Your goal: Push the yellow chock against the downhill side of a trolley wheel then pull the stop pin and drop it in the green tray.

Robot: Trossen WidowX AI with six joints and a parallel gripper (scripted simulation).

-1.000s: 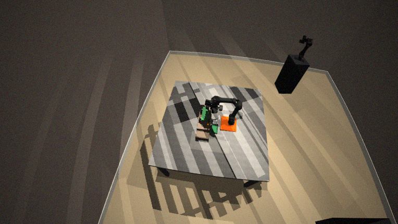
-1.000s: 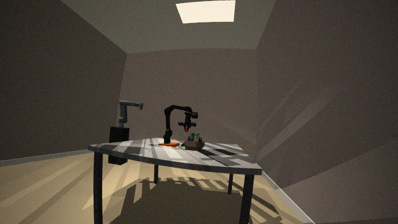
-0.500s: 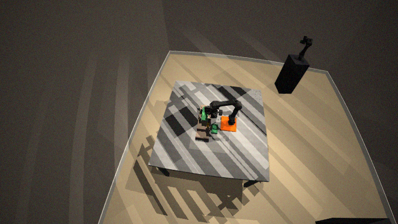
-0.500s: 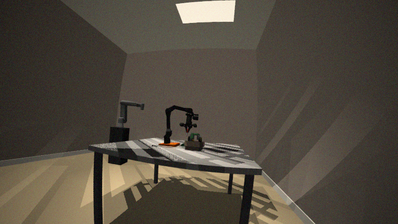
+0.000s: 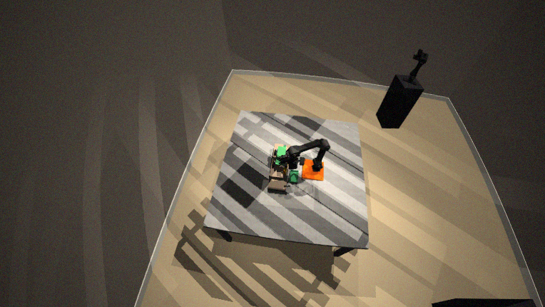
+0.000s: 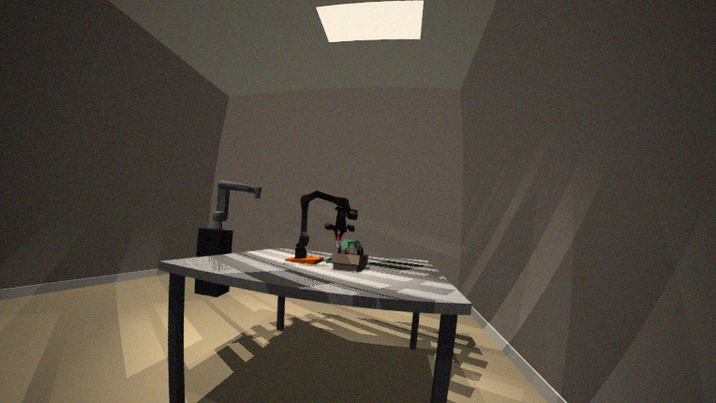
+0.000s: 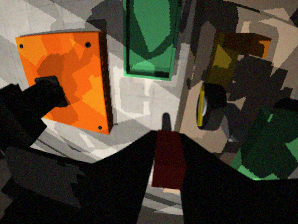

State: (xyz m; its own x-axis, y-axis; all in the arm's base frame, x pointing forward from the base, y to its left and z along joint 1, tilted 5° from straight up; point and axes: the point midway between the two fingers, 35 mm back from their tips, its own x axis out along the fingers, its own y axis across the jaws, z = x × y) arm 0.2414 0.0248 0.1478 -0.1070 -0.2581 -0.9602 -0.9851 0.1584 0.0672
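My gripper [image 6: 338,237] [image 7: 166,137] is shut on the red-headed stop pin. The pin's red head [image 7: 169,167] shows between the fingers; it is clear of the ramp [image 5: 277,185] [image 6: 345,261] [image 7: 192,136], over the strip beside it. The trolley [image 5: 281,151] [image 6: 350,245] [image 7: 265,145], with a green body, stands on the ramp, right of the gripper in the wrist view. The yellow chock [image 7: 221,62] lies on the ramp close to a black wheel [image 7: 215,107]; contact is hard to tell in the shadow. The green tray [image 7: 148,76] is beside the ramp, ahead of the gripper in the wrist view.
The orange base plate [image 5: 309,175] [image 6: 314,260] [image 7: 92,60] carries the arm, on the other side of the tray from the ramp. A second arm stands on a black pedestal [image 5: 398,103] [image 6: 213,265] away from the table. Striped shadows cross the table [image 5: 267,225].
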